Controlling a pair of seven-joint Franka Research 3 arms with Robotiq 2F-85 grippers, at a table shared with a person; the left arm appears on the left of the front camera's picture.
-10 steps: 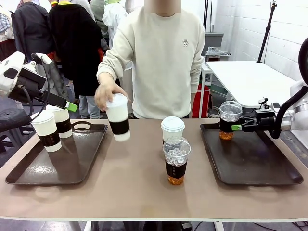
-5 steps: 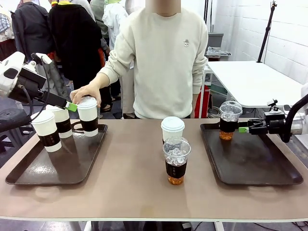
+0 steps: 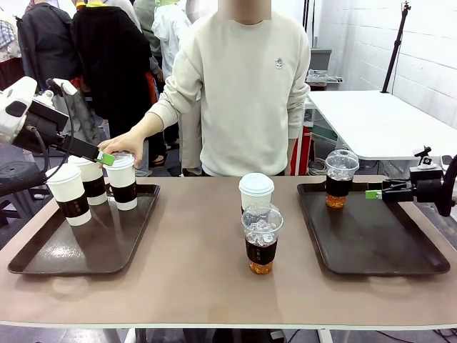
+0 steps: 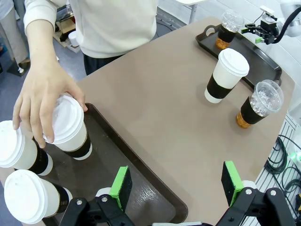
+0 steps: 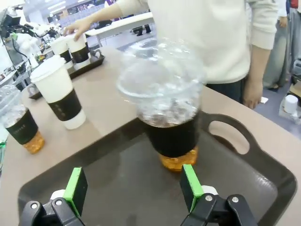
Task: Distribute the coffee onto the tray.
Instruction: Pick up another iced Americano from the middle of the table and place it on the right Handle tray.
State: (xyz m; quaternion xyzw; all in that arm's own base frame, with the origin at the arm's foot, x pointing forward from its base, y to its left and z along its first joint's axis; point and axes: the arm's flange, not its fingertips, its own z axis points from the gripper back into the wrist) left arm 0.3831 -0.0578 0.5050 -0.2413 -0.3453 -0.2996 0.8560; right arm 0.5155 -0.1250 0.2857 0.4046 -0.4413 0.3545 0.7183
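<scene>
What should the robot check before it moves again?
1. Right gripper open, apart from the iced cup on the right tray: ok.
2. That iced cup upright: ok.
3. Left gripper open and empty: ok.
4. Left tray free of the person's hand: not ok, it rests on a white lidded cup there.
5. Every coffee on a tray: not ok, the middle white cup and middle iced cup stand on the table.
</scene>
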